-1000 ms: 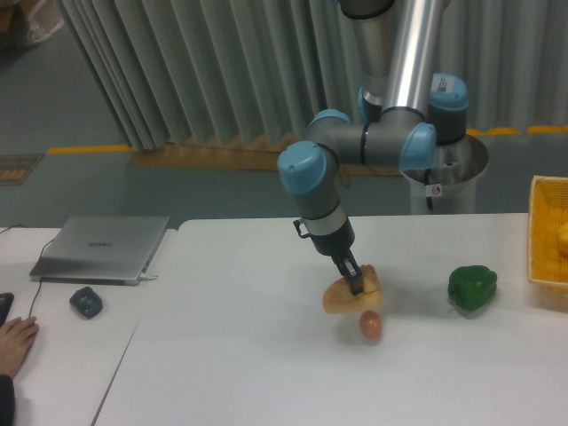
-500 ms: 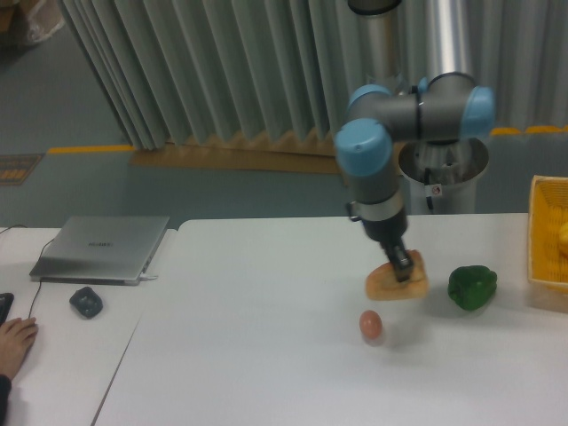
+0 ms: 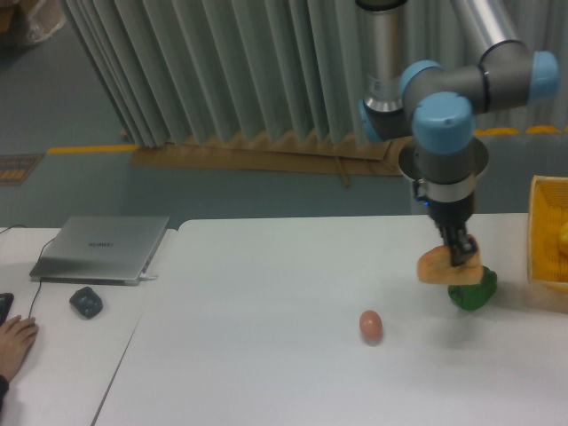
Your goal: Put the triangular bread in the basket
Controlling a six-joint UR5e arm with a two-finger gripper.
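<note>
triangular bread (image 3: 446, 267) hangs lengthwise left-right, clamped in the gripper (image 3: 460, 252) above the green pepper (image 3: 472, 292).

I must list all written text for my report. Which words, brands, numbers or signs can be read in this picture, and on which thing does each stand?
Nothing can be read here.
Laptop lid: a faint mark in the middle, too small and blurred to read.
Robot's base: a small white sticker with a red spot, too blurred to read.

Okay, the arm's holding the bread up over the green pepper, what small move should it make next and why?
Probably carry on to the right at this height. The end effector grips the bread above the green pepper, and the yellow basket sits further right at the table's edge, not yet reached.
</note>
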